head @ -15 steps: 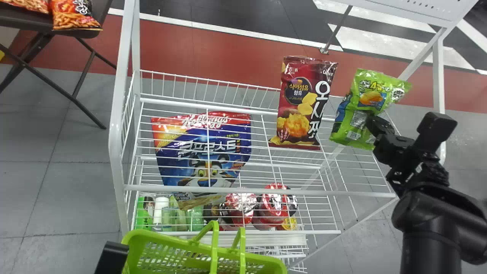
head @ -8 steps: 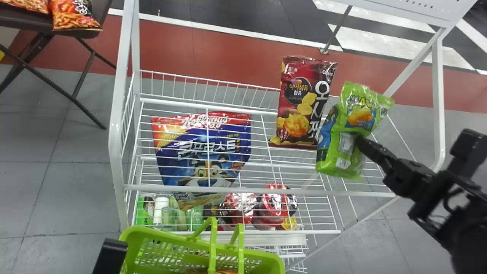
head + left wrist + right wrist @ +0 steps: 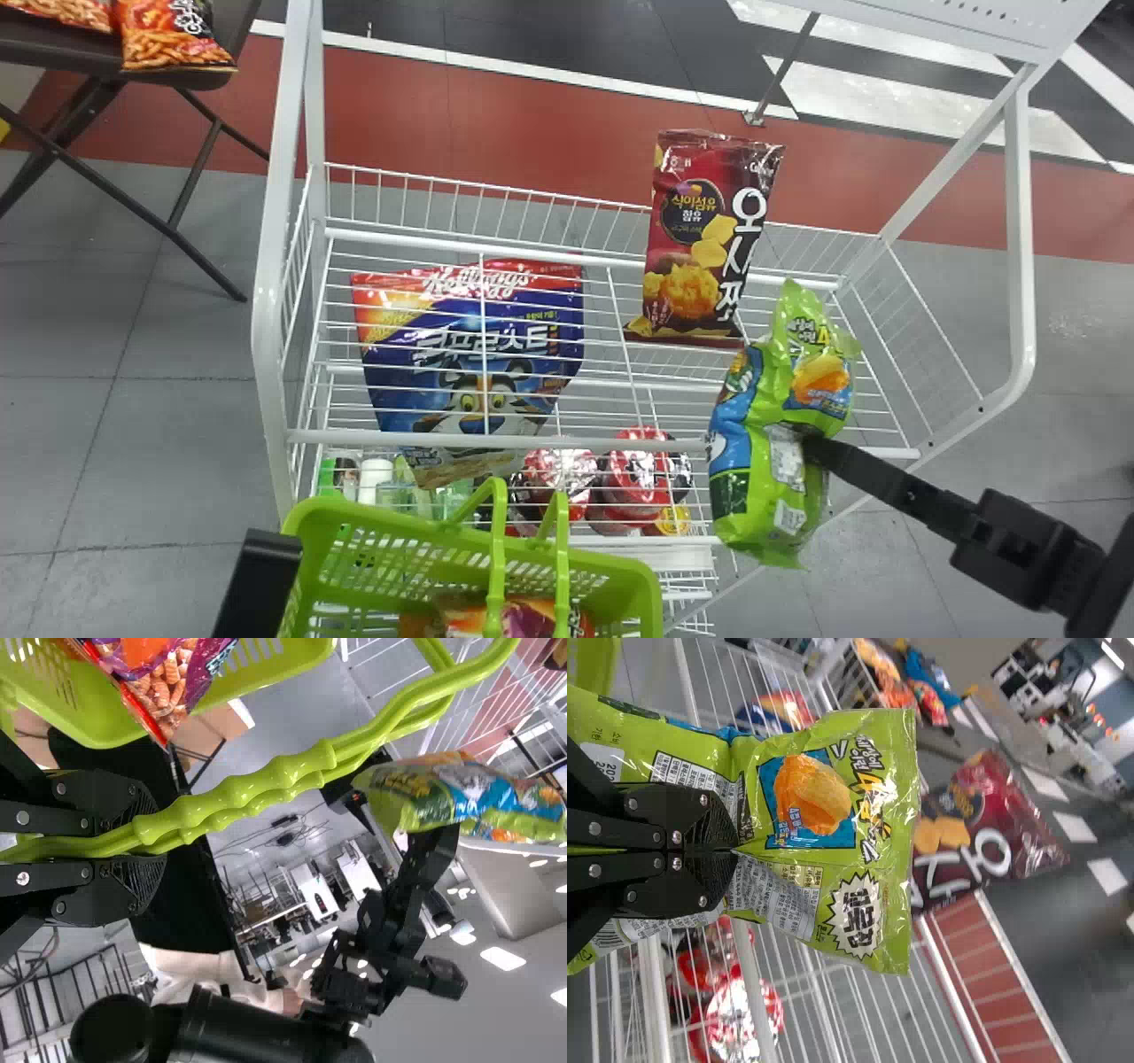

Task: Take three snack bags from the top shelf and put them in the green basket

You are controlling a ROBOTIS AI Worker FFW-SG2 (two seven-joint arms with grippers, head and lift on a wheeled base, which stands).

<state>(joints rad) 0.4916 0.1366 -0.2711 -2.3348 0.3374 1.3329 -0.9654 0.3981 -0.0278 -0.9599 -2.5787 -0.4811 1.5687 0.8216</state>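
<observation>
Green snack bag [image 3: 771,483] just swung down and left toward the basket [image 3: 381,517], so I'd guess the drop's next. It's lower right in the head view, pinched mid-bag in your right gripper [image 3: 735,850], ends poking out past the fingers. Your left gripper [image 3: 152,843] has the basket handles [image 3: 257,802] clamped.

The head view looks forward and steeply down over the white shelf [image 3: 354,438]. The left wrist view looks from close behind the basket handles [image 3: 239,806] across the room; the right, nearest the green bag [image 3: 877,806], faces past it. All three share that bag.
</observation>
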